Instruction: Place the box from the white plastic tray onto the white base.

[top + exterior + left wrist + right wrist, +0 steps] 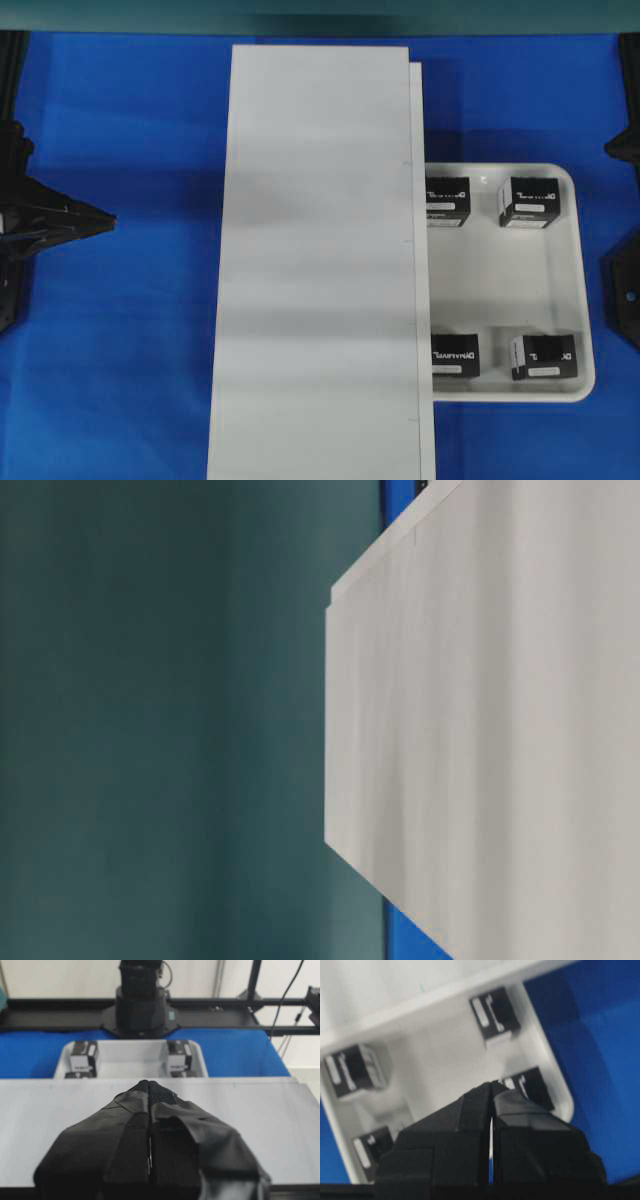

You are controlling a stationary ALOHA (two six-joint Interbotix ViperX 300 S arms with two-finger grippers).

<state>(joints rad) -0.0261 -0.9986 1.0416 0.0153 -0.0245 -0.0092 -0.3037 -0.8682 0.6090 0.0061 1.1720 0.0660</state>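
The white base (pixel 320 260) lies long and flat down the middle, and also shows in the table-level view (pixel 500 730). The white plastic tray (pixel 560 290) sits at its right with its left edge hidden under the board. It holds several black boxes: two at the back (pixel 447 200) (pixel 532 200) and two at the front (pixel 455 355) (pixel 545 355). My left gripper (pixel 100 220) is shut and empty, left of the base (pixel 250 1120), pointing across it (pixel 149 1082). My right gripper (pixel 492 1085) is shut and empty, above the tray's (pixel 440 1055) outer side, near one box (pixel 530 1087).
A blue cloth (pixel 120 350) covers the table around the base and tray. The right arm's black mount (pixel 622 295) stands just beyond the tray's right rim. The opposite arm's base (pixel 142 1007) and a black rail lie behind the tray in the left wrist view.
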